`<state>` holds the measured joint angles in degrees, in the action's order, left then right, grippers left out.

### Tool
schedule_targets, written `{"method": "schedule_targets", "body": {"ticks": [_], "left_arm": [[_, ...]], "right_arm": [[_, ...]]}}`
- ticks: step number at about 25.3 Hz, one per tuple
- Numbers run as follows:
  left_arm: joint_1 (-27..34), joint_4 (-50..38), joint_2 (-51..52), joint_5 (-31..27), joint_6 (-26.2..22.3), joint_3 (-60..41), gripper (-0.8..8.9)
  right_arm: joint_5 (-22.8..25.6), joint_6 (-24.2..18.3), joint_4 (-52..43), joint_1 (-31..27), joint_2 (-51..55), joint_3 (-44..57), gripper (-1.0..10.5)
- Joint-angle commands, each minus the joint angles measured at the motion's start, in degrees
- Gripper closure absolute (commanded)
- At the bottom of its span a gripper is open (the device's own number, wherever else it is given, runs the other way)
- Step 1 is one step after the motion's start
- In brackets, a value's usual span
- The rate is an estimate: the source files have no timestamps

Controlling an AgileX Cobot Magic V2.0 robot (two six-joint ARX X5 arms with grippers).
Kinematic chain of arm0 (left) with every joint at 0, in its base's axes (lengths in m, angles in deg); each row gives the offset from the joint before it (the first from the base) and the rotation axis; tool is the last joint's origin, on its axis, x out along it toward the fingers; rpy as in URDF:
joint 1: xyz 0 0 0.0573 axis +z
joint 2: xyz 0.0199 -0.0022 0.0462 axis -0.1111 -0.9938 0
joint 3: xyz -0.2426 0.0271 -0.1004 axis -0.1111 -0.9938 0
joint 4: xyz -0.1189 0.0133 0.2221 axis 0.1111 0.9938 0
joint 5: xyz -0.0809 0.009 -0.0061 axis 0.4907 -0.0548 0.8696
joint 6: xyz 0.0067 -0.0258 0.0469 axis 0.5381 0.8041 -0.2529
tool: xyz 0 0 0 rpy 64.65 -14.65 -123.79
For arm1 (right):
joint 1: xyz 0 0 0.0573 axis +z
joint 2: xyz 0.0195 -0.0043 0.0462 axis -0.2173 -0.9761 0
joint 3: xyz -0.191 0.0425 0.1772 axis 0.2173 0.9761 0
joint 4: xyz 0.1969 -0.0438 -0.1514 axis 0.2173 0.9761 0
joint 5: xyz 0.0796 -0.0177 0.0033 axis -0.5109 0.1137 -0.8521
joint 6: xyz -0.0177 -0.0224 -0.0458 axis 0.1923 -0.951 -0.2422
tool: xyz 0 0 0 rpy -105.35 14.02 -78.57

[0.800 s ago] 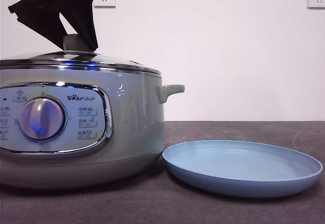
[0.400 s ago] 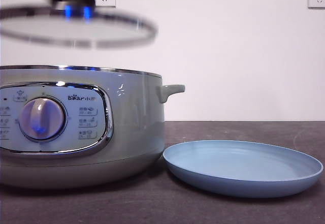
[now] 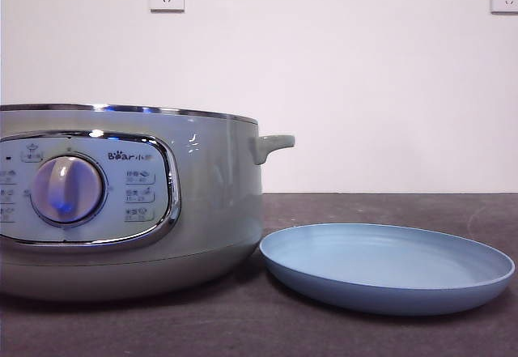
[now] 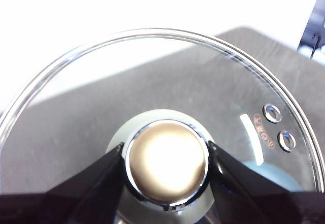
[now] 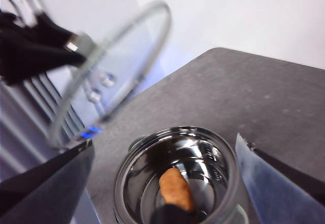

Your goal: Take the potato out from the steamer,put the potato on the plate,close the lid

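left end effector point(image 4: 166, 163) pinches the lid point(image 4: 167, 97) knob, held high | steamer point(image 3: 121, 203) open for right end effector point(image 5: 167, 203), spread wide, maybe reaching potato point(image 5: 175, 188)

Front view is evenly lit and sharp, with soft shadows on the worktop point(image 3: 388, 337) under the plate point(image 3: 387, 268) and steamer point(image 3: 121, 203); small specular glints on the chrome rim and a blue reflection on the dial point(image 3: 67, 189). Left wrist view: background blown out white, strong glare on the lid point(image 4: 167, 127) knob, gripper point(image 4: 166, 165) jaws underexposed. Right wrist view: motion-blurred lid, soft focus overall, bright reflections inside the steamer around the potato point(image 5: 176, 188).
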<state>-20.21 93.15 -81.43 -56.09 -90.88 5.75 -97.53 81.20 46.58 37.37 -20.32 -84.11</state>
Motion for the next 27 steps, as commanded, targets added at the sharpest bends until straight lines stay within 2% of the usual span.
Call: {"method": "schedule_targets", "body": {"ticks": [1, 9, 14, 16, 21, 27], "left_arm": [[0.07, -2.43, 3.87, -1.29, -0.92, 1.49, 8.22], [0.07, -0.44, 12.13, -15.15, -4.46, 1.49, 8.22], [0.07, 2.27, 16.70, -22.23, -5.95, 1.49, 8.22], [0.07, 3.61, 18.10, -24.02, -6.10, 1.49, 8.22], [0.07, 7.54, 20.41, -26.01, -6.05, 1.49, 8.22], [0.07, 11.98, 20.81, -26.75, -5.79, 1.49, 8.22]], "right_arm": [[1.79, -3.21, -0.04, 4.35, -3.74, -3.21, 4.8], [11.63, -13.25, 8.37, 15.21, -18.58, -16.41, 4.8], [13.22, -18.05, 9.25, 17.92, -27.30, -21.20, 5.4], [14.56, -20.39, 9.25, 18.82, -30.05, -21.90, 5.4], [21.73, -24.96, 9.31, 21.35, -36.41, -22.18, 5.3], [23.50, -27.17, 8.92, 23.98, -45.33, -22.21, 5.0]]}}
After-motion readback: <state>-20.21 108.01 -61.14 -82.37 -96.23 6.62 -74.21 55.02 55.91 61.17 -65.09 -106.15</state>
